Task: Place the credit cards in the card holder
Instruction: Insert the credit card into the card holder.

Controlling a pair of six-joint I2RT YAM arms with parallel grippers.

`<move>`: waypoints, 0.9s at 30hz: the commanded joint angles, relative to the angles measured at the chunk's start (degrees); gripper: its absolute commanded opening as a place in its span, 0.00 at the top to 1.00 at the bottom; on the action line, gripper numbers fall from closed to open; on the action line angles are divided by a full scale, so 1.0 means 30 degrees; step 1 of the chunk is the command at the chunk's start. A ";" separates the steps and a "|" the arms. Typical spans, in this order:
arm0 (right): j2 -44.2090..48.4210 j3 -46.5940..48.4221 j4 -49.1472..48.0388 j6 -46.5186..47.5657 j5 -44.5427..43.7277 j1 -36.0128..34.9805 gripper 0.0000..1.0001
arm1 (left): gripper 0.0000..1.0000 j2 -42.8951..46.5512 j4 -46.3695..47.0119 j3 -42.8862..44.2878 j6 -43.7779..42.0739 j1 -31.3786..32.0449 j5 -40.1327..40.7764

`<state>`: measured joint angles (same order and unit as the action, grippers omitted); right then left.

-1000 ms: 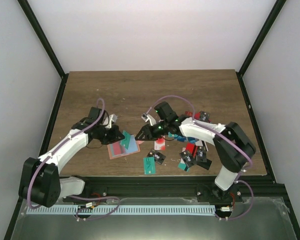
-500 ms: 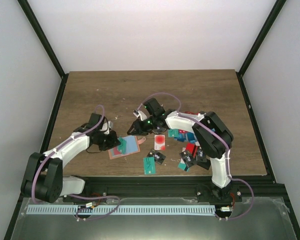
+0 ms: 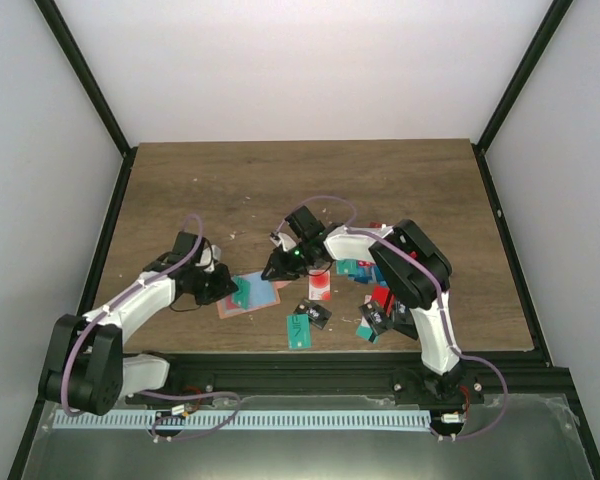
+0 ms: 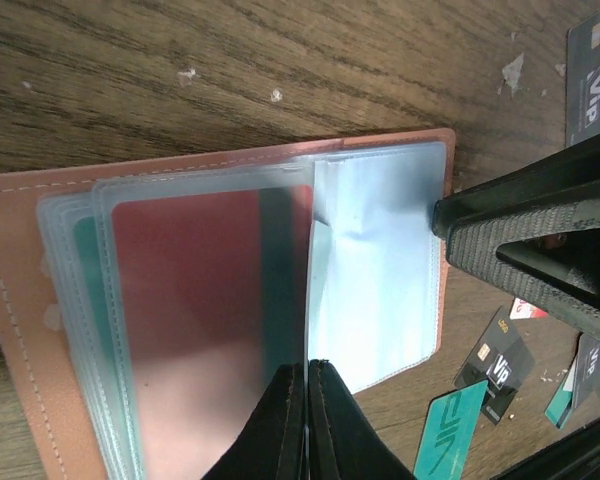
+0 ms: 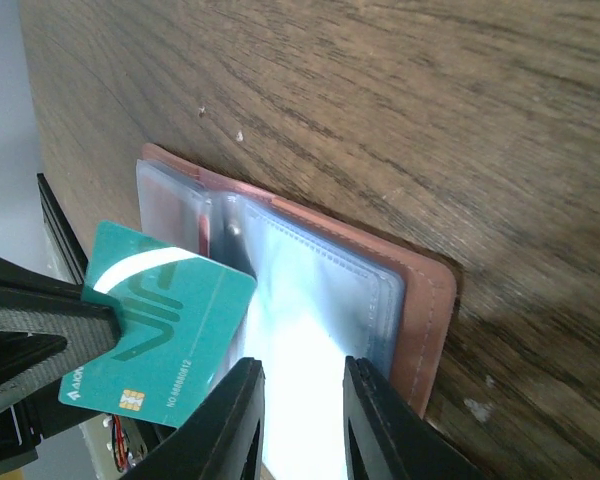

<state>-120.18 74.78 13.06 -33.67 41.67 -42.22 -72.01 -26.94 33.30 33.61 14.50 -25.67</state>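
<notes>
Teal card [image 5: 165, 340] sits pinched in the left gripper [image 4: 307, 375], at the edge of the open card holder [image 3: 265, 296] mid-table. Right gripper [image 5: 302, 368] has swung in from the loose cards [image 3: 385, 296], its jaws narrowing over the clear pockets [image 5: 310, 290]. Probably about to spread one for insertion.

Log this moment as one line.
left gripper: shut on teal card | right gripper: open at clear pocket | card holder: lying open | card not yet inserted
</notes>
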 commanded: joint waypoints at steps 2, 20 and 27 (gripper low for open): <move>-0.0284 -0.0600 0.0895 0.0284 -0.1083 -0.0137 0.76 | 0.96 0.1112 -0.0686 -0.0302 0.0890 -0.0117 0.0758; -0.0330 -0.1564 0.0564 -0.0026 -0.0927 -0.0133 0.77 | 0.96 0.1407 0.2955 -0.2252 0.2012 -0.0118 -0.0796; -0.0008 -0.2097 0.0392 -0.0144 -0.0941 -0.0137 0.77 | 0.96 0.1391 0.4338 -0.2850 0.2029 -0.0117 -0.0807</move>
<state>-119.37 71.24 8.49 -33.95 41.76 -42.04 -67.42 -16.99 25.80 39.18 14.20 -27.70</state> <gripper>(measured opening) 0.225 0.041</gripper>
